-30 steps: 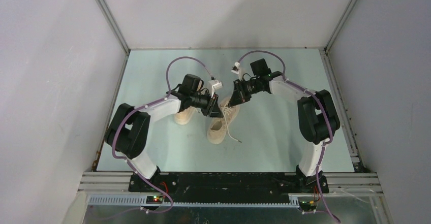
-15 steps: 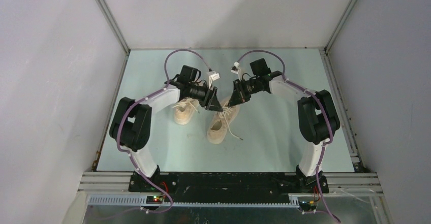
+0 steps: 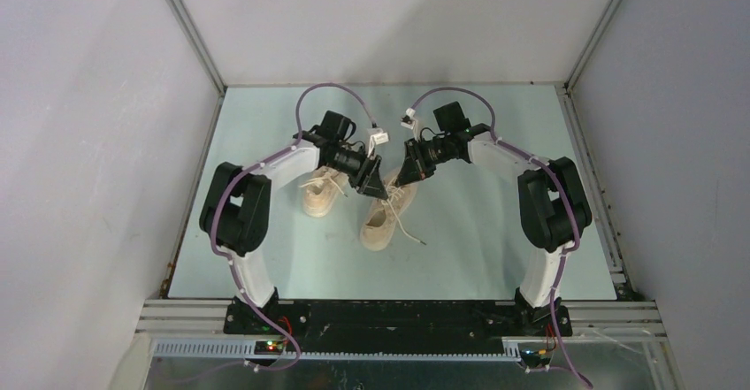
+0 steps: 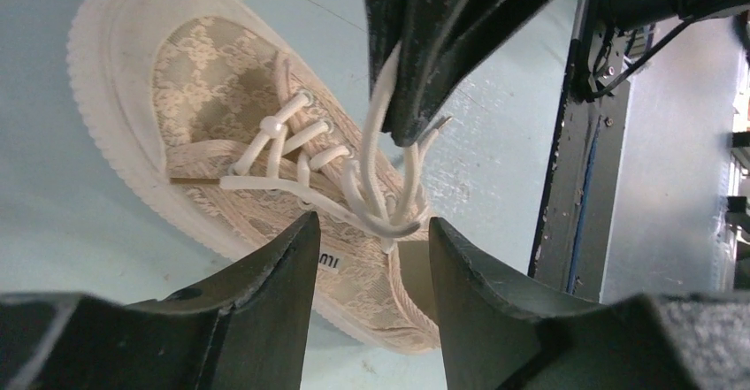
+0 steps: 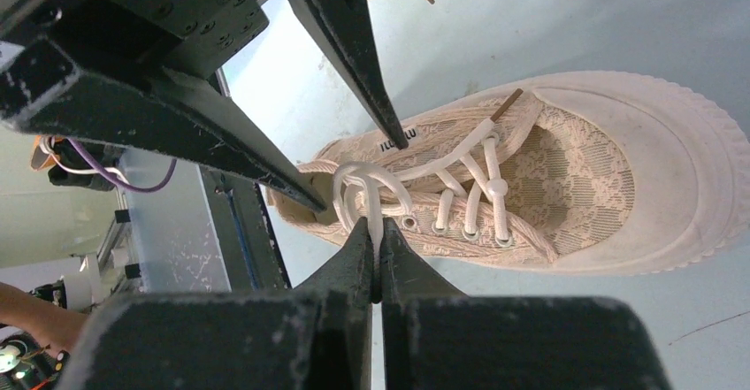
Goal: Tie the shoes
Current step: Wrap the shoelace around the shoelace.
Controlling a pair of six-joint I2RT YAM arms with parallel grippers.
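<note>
Right claw is pinched shut on a lace loop, holding it up off the shoe, probably to keep the strand taut for knotting. Left claw hangs just beside the loops with its jaws apart and empty, seemingly placed to take another strand. That shoe lies mid-table, and the other shoe sits just left of it.

Top cam high, far; wrist cams close, share one shoe.
</note>
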